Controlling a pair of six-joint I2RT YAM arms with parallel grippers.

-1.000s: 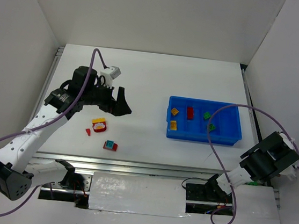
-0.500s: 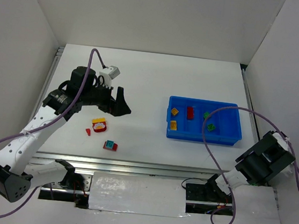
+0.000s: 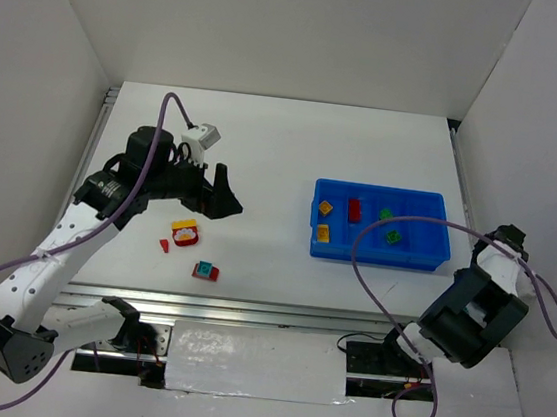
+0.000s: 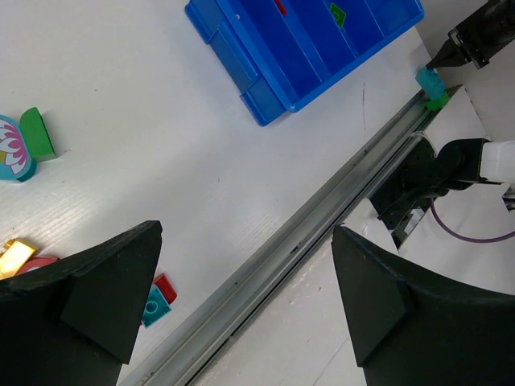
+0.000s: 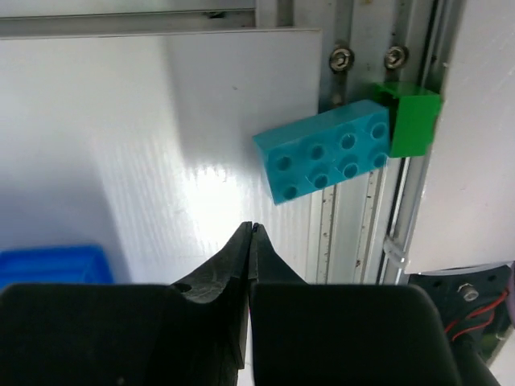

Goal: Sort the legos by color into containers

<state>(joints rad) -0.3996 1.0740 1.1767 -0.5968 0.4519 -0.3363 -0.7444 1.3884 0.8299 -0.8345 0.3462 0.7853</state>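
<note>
The containers are compartments of a blue tray (image 3: pixel 424 253) at mid right, holding yellow legos (image 3: pixel 326 208), a red one (image 3: pixel 354 209) and green ones (image 3: pixel 393 237). Loose on the table at left lie a red-and-yellow lego (image 3: pixel 184 232), a small red lego (image 3: pixel 164 246) and a teal-and-red lego (image 3: pixel 205 272). My left gripper (image 3: pixel 226 193) hovers open and empty high above them; its wrist view also shows a teal flower piece with a green brick (image 4: pixel 22 147). My right gripper (image 5: pixel 252 228) is shut and empty, tips just short of a teal brick (image 5: pixel 326 161) joined to a green brick (image 5: pixel 412 119).
The teal-and-green pair rests on the metal rail (image 5: pixel 354 96) at the table's near right corner, outside the tray. A long aluminium rail (image 4: pixel 322 233) runs along the front edge. White walls enclose the table; a purple cable (image 3: pixel 375 242) loops over the tray.
The right arm has swung: its elbow dropped toward the front edge and its wrist moved up beside the tray's right end. The left arm drifted slightly left, still open.
</note>
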